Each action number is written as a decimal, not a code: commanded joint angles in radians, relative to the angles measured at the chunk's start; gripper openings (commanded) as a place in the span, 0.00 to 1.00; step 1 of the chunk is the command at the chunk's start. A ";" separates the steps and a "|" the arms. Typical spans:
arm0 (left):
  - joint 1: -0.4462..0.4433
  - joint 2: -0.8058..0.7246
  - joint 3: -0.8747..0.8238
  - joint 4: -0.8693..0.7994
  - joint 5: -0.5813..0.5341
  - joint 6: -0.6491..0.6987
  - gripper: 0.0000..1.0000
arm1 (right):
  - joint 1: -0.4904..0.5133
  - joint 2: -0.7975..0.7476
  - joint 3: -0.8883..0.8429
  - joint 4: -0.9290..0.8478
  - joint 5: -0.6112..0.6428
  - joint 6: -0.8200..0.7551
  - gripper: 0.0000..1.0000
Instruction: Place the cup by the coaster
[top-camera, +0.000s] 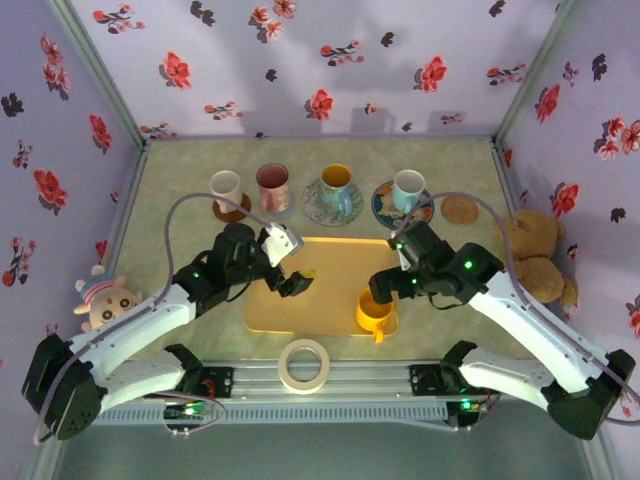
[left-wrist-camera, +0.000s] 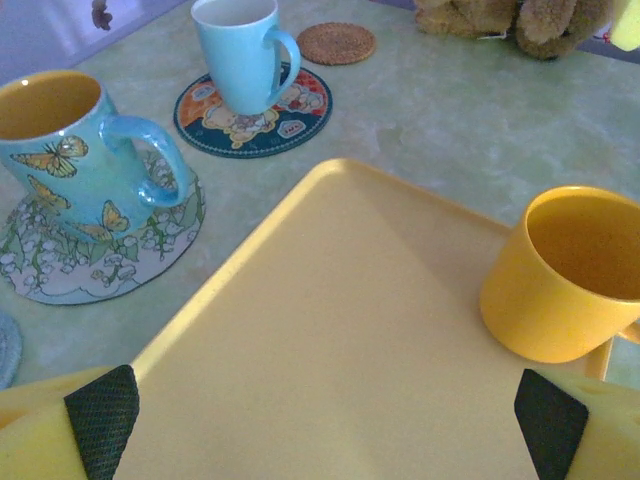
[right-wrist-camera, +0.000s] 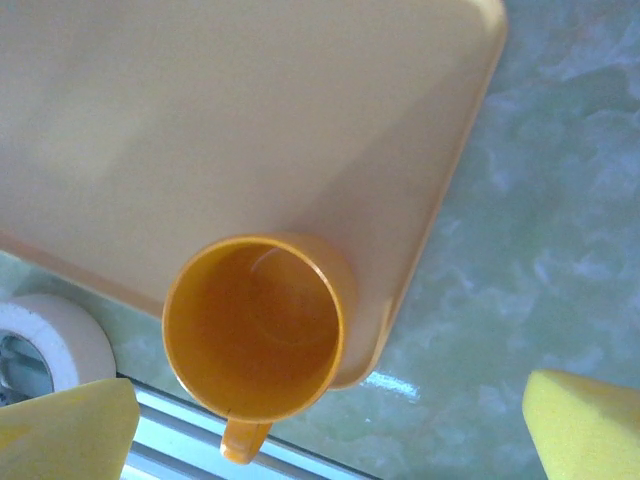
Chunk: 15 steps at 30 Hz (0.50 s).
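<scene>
Grasp step: the orange cup (top-camera: 375, 313) stands on the tray's (top-camera: 300, 300) near right corner, under the wide-open right gripper (right-wrist-camera: 328, 430). The left gripper (left-wrist-camera: 325, 425) is also open. Next the right one must descend, close, and carry the cup to the far-right coaster (top-camera: 460, 210).

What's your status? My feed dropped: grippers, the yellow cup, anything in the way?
Left gripper, right gripper open, empty. Yellow cup upright on tray's near right corner, under right gripper. Cork coaster bare, far right; nothing seen between.
</scene>
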 joint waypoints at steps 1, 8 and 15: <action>-0.008 -0.029 -0.025 0.006 -0.012 -0.018 1.00 | 0.050 -0.009 -0.033 -0.021 0.034 0.071 1.00; -0.008 -0.066 -0.065 0.021 -0.022 -0.029 1.00 | 0.162 0.003 -0.073 -0.022 0.043 0.112 0.99; -0.008 -0.096 -0.110 0.053 -0.052 -0.035 1.00 | 0.248 0.045 -0.143 0.025 0.058 0.170 0.95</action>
